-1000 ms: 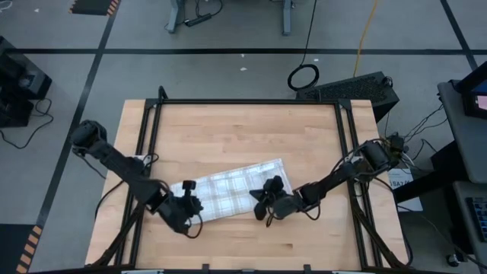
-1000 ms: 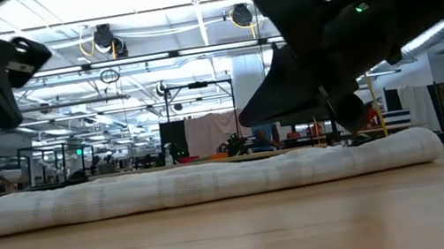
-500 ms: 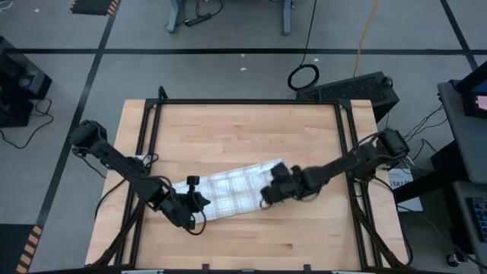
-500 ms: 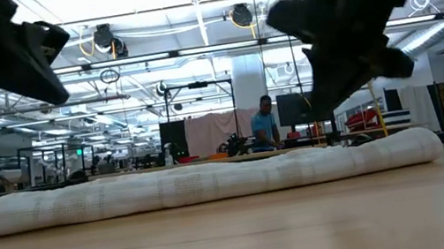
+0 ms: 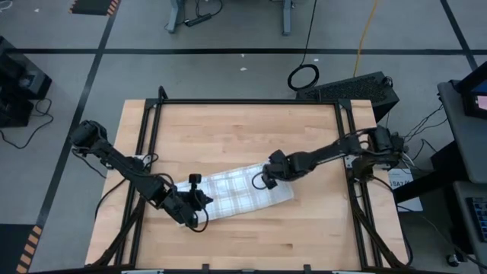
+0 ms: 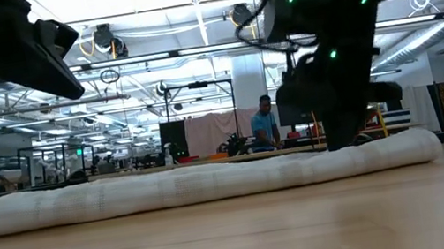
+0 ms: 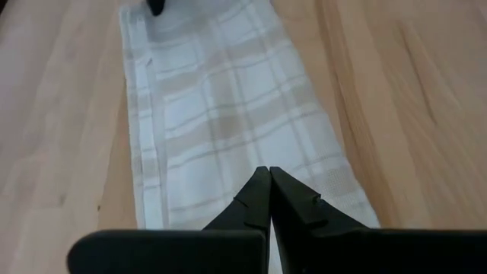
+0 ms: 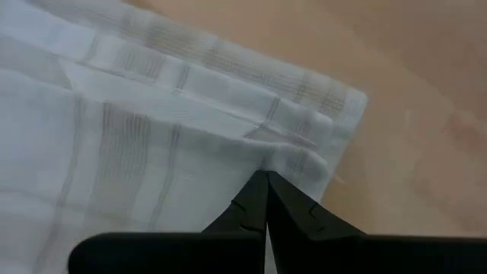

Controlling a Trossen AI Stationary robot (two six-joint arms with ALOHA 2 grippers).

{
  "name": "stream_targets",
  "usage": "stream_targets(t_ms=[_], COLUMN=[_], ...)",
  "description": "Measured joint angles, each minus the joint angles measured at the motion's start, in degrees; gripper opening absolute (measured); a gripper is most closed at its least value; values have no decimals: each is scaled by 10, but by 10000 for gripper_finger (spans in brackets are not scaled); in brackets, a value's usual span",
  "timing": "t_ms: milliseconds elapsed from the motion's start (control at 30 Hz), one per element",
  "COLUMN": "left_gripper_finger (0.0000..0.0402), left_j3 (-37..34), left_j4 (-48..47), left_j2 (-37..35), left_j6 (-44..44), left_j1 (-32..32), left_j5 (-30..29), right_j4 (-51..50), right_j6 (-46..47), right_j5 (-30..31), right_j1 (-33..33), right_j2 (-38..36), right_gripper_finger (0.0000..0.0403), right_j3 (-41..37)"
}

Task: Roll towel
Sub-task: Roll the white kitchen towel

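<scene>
On the wooden table (image 5: 228, 129): the towel (image 5: 240, 189) lay as a long folded strip running across the middle, one end toward each arm; from table height it looked like a low, flat band, not yet a roll.
Left gripper (image 5: 199, 199): it hovered over the towel's left end, its fingers pinched fully together with nothing between them; its wrist camera looked down the length of the cloth.
Right gripper (image 5: 264, 180): it sat over the far corner of the towel's right end, its fingers likewise pressed together and empty, tips just above the hemmed corner (image 8: 335, 106) or touching it; I could not tell which.
Background: a person (image 6: 265, 126) stood well beyond the table, clear of the work.
Stage, as judged: the folding looked done and the rolling not begun.
Risk, corner: closed tips pushing on thin cloth could have dragged the corner and opened the fold instead of lifting it.
Risk, skew: the strip lay at a slant on the table; rolling from one end with uneven pressure might have produced a cone.
Risk, slip: smooth wood under thin cloth gave little hold, so the whole strip might have slid rather than curled.
Risk, arms: both grippers worked over the same strip; moving toward each other could have bunched it.
</scene>
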Motion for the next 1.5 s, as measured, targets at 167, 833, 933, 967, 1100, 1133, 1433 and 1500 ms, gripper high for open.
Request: stream_targets(t_ms=[167,833,933,967,1100,1133,1433,1500], left_gripper_finger=[10,10,10,10,10,10,10,10], left_j3=[0,0,0,0,0,0,0,0], left_j4=[4,15,15,15,21,21,40,41], left_j2=[0,0,0,0,0,0,0,0], left_j6=[10,25,26,24,8,8,-28,-37], left_j1=[1,59,59,59,58,58,58,58], left_j5=[-2,-14,-15,-15,-19,-22,-28,-28], right_j4=[28,95,70,68,62,61,45,56], right_j6=[-96,-325,-280,-267,-229,-225,-261,-285], right_j5=[3,-12,-14,-15,-18,-18,-15,-26], right_j1=[-60,-178,-125,-107,-57,-51,-91,-114], right_j2=[16,-57,-85,-93,-96,-94,-28,-6], right_gripper_finger=[0,0,0,0,0,0,0,0], right_j3=[2,-1,-3,-4,-7,-7,-7,-7])
